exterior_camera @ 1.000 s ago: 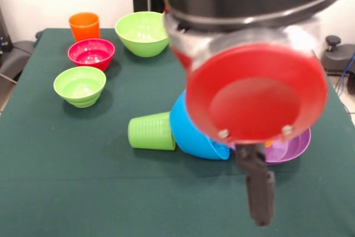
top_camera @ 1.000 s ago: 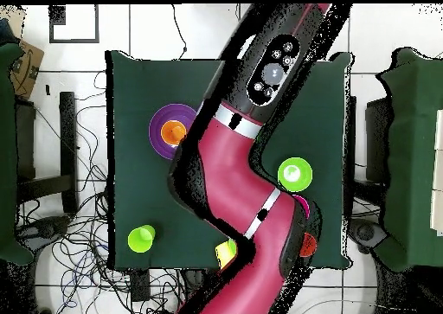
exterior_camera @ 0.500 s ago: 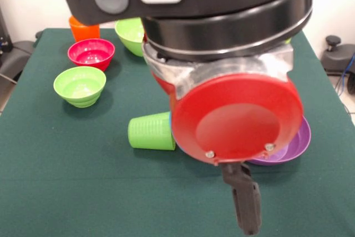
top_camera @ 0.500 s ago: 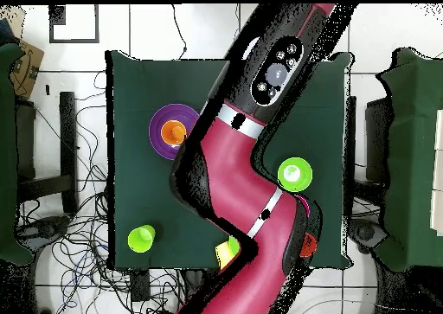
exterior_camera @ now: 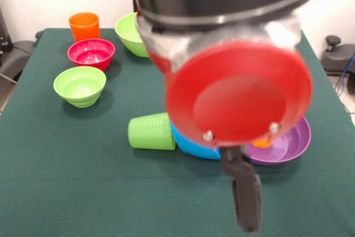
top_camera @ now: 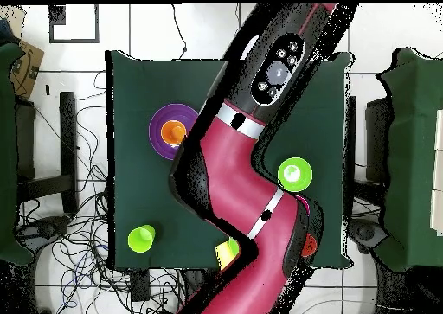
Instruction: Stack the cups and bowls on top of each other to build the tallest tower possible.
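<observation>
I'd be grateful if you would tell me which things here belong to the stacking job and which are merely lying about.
For the job: orange cup, red bowl, small green bowl, large green bowl, green cup on its side, blue bowl, purple bowl with a small orange cup inside.

Lying about: floor cables, black knob beside the table.

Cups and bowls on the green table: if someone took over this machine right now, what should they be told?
Tool: hangs low near the purple bowl; whether it is open or shut cannot be told.
Done: only an orange-yellow cup sits in the purple bowl.
Green cup lies on its side beside the tilted blue bowl.
Orange cup, red bowl, small lime bowl and large lime bowl stand apart, unstacked.
Left: nearly the whole tower.
</observation>
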`<state>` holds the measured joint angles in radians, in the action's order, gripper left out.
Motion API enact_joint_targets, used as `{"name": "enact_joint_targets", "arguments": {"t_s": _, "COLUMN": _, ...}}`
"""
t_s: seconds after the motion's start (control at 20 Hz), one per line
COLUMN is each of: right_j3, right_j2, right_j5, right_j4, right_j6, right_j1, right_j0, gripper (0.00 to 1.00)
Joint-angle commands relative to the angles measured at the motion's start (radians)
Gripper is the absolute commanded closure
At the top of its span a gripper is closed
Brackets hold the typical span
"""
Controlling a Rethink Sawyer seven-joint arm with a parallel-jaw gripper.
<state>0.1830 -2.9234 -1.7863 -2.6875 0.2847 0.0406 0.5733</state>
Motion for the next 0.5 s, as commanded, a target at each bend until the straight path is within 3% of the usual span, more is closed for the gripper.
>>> {"name": "enact_joint_targets", "arguments": {"t_s": 0.05, "right_j3": -0.102, "right_j2": 0.21, "right_j5": -0.164, "right_j4": -0.15, "right_j6": 0.134, "right_j1": 0.118, "right_j0": -0.05, "gripper": 0.0}}
{"name": "enact_joint_targets", "arguments": {"t_s": 0.5, "right_j3": -0.018, "right_j2": 0.374, "right_j5": -0.294, "right_j4": -0.251, "right_j6": 0.345, "right_j1": 0.158, "right_j0": -0.073, "gripper": 0.0}}
